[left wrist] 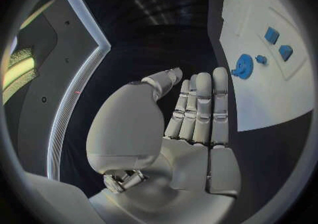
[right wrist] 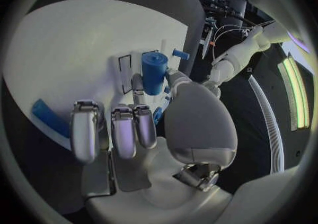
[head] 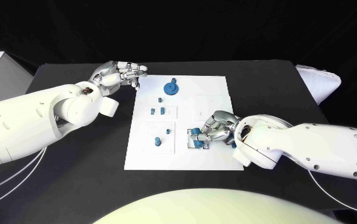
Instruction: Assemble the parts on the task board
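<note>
The right hand [head: 215, 127] rested over the near right part of the white board [head: 215, 87], pinching a blue cylinder [right wrist: 153, 71] between thumb and a finger. Just left of it a small blue peg [head: 158, 141] stood in its recess. Farther back, two blue blocks [head: 158, 111] sat side by side, then a blue gear [head: 172, 87] near the far edge. The left hand [head: 119, 74] hovered off the board's far left corner, holding nothing, fingers straight and close together.

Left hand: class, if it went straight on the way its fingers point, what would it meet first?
Probably nothing on the task board. The left hand hangs beside the board's far left corner, fingers aimed past the blue gear over bare black table; depth is unclear.
</note>
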Controlling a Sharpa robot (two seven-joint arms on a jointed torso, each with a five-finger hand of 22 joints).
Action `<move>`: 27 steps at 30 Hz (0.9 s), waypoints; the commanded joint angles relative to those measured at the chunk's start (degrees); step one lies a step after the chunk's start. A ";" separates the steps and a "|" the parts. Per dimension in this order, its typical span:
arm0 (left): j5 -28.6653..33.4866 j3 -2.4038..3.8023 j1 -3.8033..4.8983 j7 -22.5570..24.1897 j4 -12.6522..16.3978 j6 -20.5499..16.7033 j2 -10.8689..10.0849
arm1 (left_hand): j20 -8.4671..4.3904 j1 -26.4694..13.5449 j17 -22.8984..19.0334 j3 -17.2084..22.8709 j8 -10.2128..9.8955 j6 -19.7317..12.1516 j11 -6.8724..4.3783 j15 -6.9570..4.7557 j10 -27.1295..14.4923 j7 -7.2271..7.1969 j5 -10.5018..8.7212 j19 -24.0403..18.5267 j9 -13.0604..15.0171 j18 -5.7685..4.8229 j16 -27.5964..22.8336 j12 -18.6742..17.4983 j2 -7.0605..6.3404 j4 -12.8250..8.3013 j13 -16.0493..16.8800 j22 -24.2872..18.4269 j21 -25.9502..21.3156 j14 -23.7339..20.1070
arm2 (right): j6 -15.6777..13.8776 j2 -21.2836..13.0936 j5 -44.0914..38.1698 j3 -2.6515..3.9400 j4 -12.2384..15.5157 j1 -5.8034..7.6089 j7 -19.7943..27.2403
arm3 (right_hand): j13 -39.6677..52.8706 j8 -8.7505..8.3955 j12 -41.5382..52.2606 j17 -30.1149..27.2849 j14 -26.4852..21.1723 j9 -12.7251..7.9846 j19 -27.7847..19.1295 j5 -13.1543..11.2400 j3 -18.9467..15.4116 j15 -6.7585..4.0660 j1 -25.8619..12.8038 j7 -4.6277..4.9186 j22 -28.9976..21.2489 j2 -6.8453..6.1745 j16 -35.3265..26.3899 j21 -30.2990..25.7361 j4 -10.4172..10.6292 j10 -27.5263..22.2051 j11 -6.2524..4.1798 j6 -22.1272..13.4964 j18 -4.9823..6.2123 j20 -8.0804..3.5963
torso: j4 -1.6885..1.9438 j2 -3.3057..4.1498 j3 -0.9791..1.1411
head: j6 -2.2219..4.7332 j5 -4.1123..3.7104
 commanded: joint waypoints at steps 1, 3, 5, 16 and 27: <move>0.29 0.05 -0.01 0.14 0.16 1.02 0.03 | -0.11 -0.32 -0.09 -0.09 0.37 -0.40 -0.03 0.15 -0.54 0.04 0.00 0.34 -0.07 0.43 -0.13 0.30 0.28 0.11 -0.10 -0.09 -0.26 -0.30 | 0.36 0.29 -1.07 -0.14 -0.05 -0.21 -0.53 | 13.45 0.28 0.17 15.09 5.97 0.16 3.64 -2.03 -1.06 -0.29 -1.43 -0.91 12.32 0.19 0.36 0.17 0.00 4.83 -0.25 0.53 -1.10 -0.24 | 0.03 0.00 -0.04 | 0.01 0.00; 0.29 0.05 -0.01 0.12 0.17 1.02 0.00 | -0.11 -0.32 -0.09 -0.09 0.37 -0.40 -0.03 0.15 -0.54 0.04 0.00 0.34 -0.07 0.43 -0.13 0.30 0.28 0.11 -0.10 -0.09 -0.26 -0.30 | 0.31 0.37 -1.17 -0.14 -0.09 -0.22 -0.47 | 13.46 0.63 0.13 15.09 5.97 0.32 3.65 -1.71 -2.62 -0.32 -3.25 -0.94 12.35 0.29 0.36 0.17 0.03 4.82 -0.27 0.41 -1.10 -0.26 | 0.03 -0.01 -0.05 | 0.01 -0.02; 0.29 0.05 -0.01 0.08 0.18 1.03 -0.02 | -0.11 -0.32 -0.09 -0.09 0.37 -0.40 -0.03 0.15 -0.54 0.04 0.00 0.34 -0.07 0.43 -0.13 0.30 0.28 0.11 -0.10 -0.09 -0.26 -0.30 | 0.15 0.43 -1.41 -0.14 -0.13 -0.24 -0.45 | 13.47 0.92 0.11 15.09 5.97 0.45 3.66 -2.85 -3.95 -0.33 -4.87 -0.96 12.38 0.98 0.36 0.14 0.06 4.83 -0.30 0.31 -1.10 -0.28 | 0.03 -0.02 -0.06 | 0.01 -0.04; 0.29 0.05 -0.01 -0.07 0.19 1.06 -0.11 | -0.10 -0.34 -0.10 -0.11 0.40 -0.43 -0.02 0.16 -0.59 0.06 0.00 0.37 -0.08 0.42 -0.14 0.33 0.35 0.21 -0.11 -0.14 -0.33 -0.32 | 1.22 0.41 -4.17 -0.15 -0.20 -0.31 -1.06 | 13.35 2.28 -0.31 15.09 5.97 0.88 3.59 -12.12 -14.56 -0.28 -7.86 -0.90 12.41 3.69 0.36 -0.29 0.20 4.68 -0.23 -0.56 -1.04 -0.22 | -0.01 -0.01 -0.03 | 0.01 -0.12; 0.29 0.05 0.00 -0.25 0.12 1.15 -0.10 | -0.10 -0.34 -0.10 -0.11 0.40 -0.43 -0.02 0.16 -0.59 0.06 0.00 0.37 -0.08 0.42 -0.14 0.33 0.35 0.21 -0.11 -0.14 -0.33 -0.32 | 1.35 -0.12 -4.75 -0.15 0.18 -0.36 -0.42 | 13.39 2.78 -0.42 15.09 5.97 0.82 3.56 -4.56 -16.09 -0.26 -2.82 -0.88 12.43 6.11 0.36 -0.60 -0.04 4.67 -0.21 -1.11 -1.00 -0.20 | -0.01 -0.02 0.00 | 0.01 -0.13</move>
